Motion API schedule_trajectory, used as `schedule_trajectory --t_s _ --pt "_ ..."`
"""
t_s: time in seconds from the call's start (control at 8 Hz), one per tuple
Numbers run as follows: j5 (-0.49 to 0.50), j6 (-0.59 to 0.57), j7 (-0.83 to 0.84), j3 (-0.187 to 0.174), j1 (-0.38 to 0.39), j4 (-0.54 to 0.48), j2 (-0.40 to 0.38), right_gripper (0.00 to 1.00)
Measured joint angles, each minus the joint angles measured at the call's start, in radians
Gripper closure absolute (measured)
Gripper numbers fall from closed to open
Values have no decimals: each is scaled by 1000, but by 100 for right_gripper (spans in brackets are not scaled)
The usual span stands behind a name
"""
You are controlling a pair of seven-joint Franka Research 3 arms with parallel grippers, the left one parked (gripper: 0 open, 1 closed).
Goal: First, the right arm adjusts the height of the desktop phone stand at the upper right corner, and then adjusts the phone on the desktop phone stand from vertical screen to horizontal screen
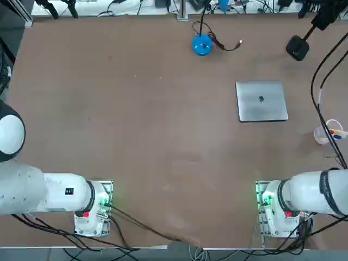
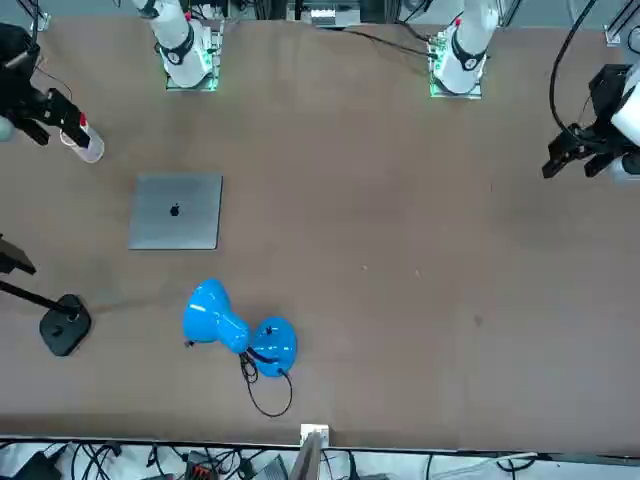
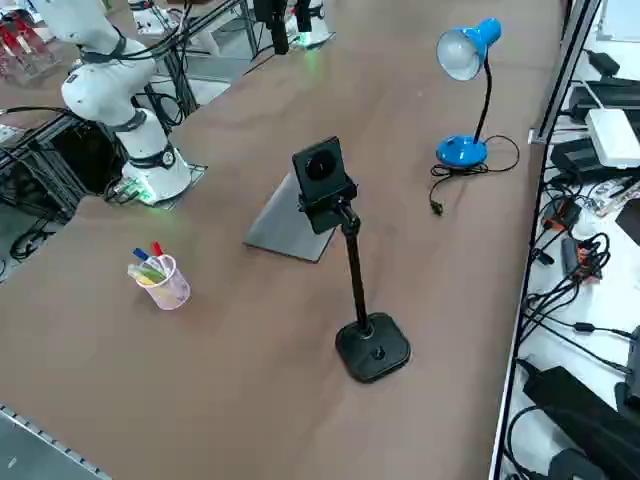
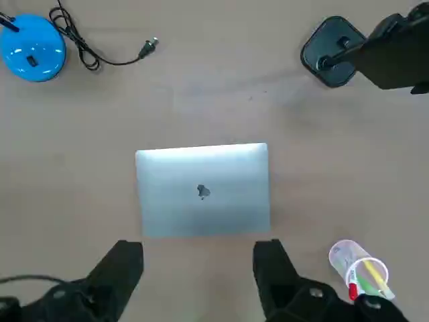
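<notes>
best done by carrying the wide-open, empty right pincer [image 4: 199,268] from above the laptop [image 4: 202,189] to the phone stand [image 3: 358,290], gripping its pole squarely below the phone [image 3: 321,171].

Brown table [image 1: 136,136], closed laptop [image 1: 261,101], blue lamp [image 1: 201,44], desktop phone stand [image 3: 372,348], pen cup [image 3: 165,281]
</notes>
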Motion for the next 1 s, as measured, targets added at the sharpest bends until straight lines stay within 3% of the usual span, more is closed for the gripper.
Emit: schedule_trajectory --t_s 0.62,1.0 --pt "-1 -9 1 -11 -4 65 47 0" --pt "-53 7 0 -16 -32 113 85 0"
